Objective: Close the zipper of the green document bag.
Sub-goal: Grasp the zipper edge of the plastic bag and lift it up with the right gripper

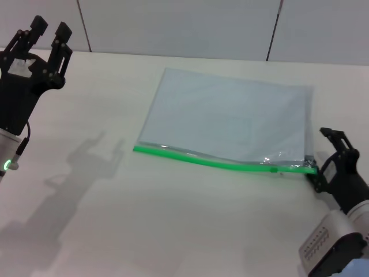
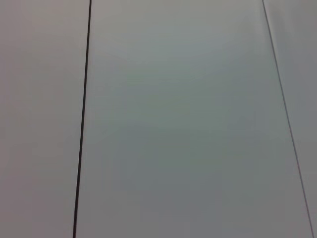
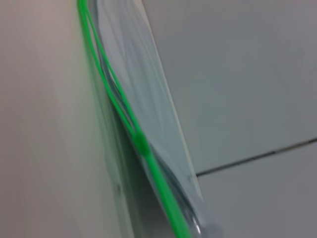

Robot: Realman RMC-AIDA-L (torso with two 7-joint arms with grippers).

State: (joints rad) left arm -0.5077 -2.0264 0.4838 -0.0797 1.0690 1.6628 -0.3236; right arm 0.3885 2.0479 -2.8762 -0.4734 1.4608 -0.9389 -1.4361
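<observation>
White worktop (image 1: 173,231) under grey wall panels, right gripper (image 1: 320,168) low by the near right edge, fingers open at the zipper (image 1: 222,163) end of the green document bag (image 1: 230,118) lying flat mid-worktop, left gripper (image 1: 51,36) raised at far left, fingers apart.

One document bag (image 1: 230,118) on one table (image 1: 144,219), with one green zipper (image 1: 219,162) along its near edge and one small slider (image 1: 273,169) on that strip. Two grippers in the head view: one left gripper (image 1: 49,30) and one right gripper (image 1: 327,156). Behind the table, one wall (image 1: 184,23) with two dark seams.
</observation>
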